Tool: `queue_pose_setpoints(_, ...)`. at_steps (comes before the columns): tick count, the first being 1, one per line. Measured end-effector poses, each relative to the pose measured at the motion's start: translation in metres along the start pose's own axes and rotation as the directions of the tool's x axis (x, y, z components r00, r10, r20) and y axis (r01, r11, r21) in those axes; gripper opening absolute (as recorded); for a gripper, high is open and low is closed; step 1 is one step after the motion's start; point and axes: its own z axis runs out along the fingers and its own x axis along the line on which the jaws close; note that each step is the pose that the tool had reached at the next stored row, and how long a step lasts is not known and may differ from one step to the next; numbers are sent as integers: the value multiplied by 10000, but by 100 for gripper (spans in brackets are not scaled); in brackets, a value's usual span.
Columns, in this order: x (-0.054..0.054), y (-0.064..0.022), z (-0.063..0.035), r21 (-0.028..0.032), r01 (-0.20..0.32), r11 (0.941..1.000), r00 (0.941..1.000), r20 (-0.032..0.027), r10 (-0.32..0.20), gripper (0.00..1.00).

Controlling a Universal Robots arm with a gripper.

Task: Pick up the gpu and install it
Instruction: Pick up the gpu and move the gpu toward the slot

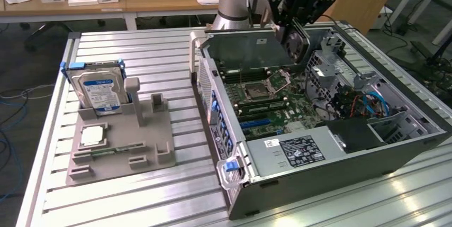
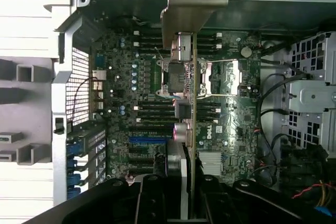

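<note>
The case lies open on its side on the table, at the near right of the exterior view, with its power supply nearest and the motherboard beyond it. Over the case's far end hangs the gripper, its jaws closed on the gpu, which is held on edge in the air above the motherboard. In the wrist view the card's bracket points away from the fingers. On the exterior view's left, well apart, a holder carries an upright hard drive and a chip.
</note>
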Motion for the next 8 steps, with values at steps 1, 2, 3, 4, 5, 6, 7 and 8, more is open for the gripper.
queue_pose_setpoints(1, -30, 0, 0, -1, 0, 10000, 10000, 0, 0, 28)
queue_pose_setpoints(2, -63, 0, 1, 0, 1, 10000, 10000, 1, -1, 28)
queue_pose_setpoints(3, -101, 0, 1, 0, 3, 10000, 10000, 0, -3, 28)
queue_pose_setpoints(4, -135, 0, 1, 0, 4, 10000, 10000, 0, -4, 28)
queue_pose_setpoints(5, -170, 0, 1, 0, 4, 10000, 10000, 0, -4, 28)
queue_pose_setpoints(6, -209, 0, 2, 0, 5, 10000, 10000, 0, -5, 28)
queue_pose_setpoints(7, -248, 0, 2, 0, 5, 10000, 10000, 0, -5, 28)
queue_pose_setpoints(8, -289, 0, 2, 0, 6, 10000, 10000, 0, -6, 28)
